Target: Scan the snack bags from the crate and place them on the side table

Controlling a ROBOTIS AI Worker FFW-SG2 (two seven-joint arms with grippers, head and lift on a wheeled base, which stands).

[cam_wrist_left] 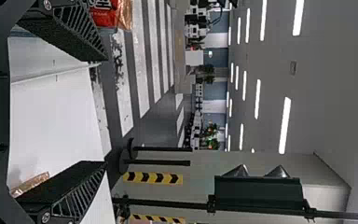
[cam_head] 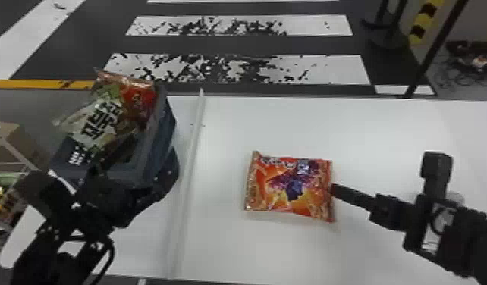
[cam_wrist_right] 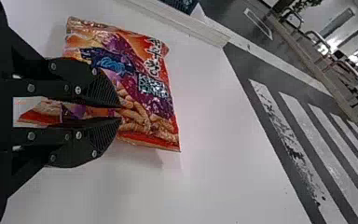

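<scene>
My right gripper [cam_head: 333,188] is opening at the right edge of an orange-and-purple snack bag [cam_head: 292,185], which lies flat at or just above the white table [cam_head: 368,129]. In the right wrist view, a fold of that snack bag [cam_wrist_right: 154,93] is between the fingers of my right gripper [cam_wrist_right: 120,113]. At the left, my left gripper [cam_head: 96,180] is at the near side of the dark crate [cam_head: 165,125]. A green-and-white bag [cam_head: 102,125] and a red bag [cam_head: 140,98] stick up from the crate. My left gripper [cam_wrist_left: 105,112] stands open in its wrist view, nothing between its fingers.
A raised white strip [cam_head: 189,163] runs front to back between the crate and the orange-and-purple bag. At the left edge are a cardboard box [cam_head: 17,140] and more snack bags [cam_head: 5,197]. A dark pole [cam_head: 436,49] stands beyond the table's far edge.
</scene>
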